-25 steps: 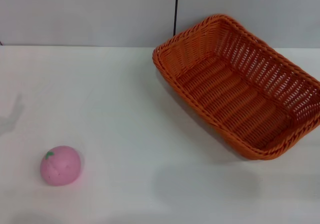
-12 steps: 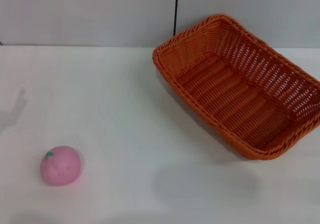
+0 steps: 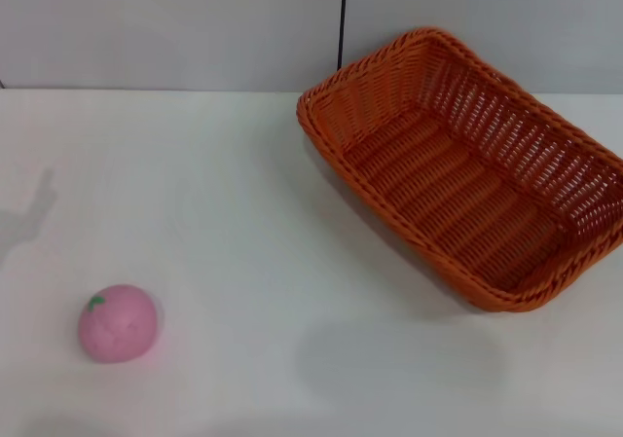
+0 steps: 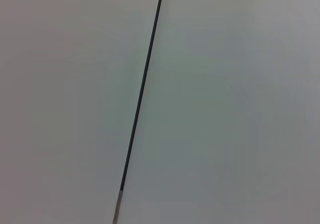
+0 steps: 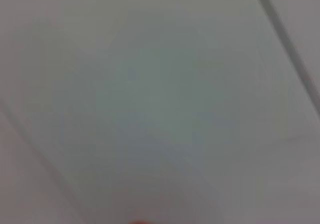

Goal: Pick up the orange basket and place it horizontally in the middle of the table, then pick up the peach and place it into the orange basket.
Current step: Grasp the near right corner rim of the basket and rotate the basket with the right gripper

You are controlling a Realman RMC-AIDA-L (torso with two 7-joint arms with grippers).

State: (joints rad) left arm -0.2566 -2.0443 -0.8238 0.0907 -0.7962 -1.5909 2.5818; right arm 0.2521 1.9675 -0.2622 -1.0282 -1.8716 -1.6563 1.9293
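The orange basket lies empty at the back right of the white table, set at a slant with one corner toward the wall and its right end near the head view's edge. The pink peach with its green leaf rests alone at the front left of the table. Neither gripper shows in any view. Only a faint shadow at the table's left edge hints at an arm. Both wrist views show nothing but plain grey wall panels, save for a sliver of orange-red at the bottom edge of the right one.
A grey wall with a dark vertical seam runs behind the table. That seam also crosses the left wrist view. The stretch of tabletop between peach and basket is bare white.
The faint shadow at the table's left edge has crept slightly up and to the right. Basket and peach have not moved.
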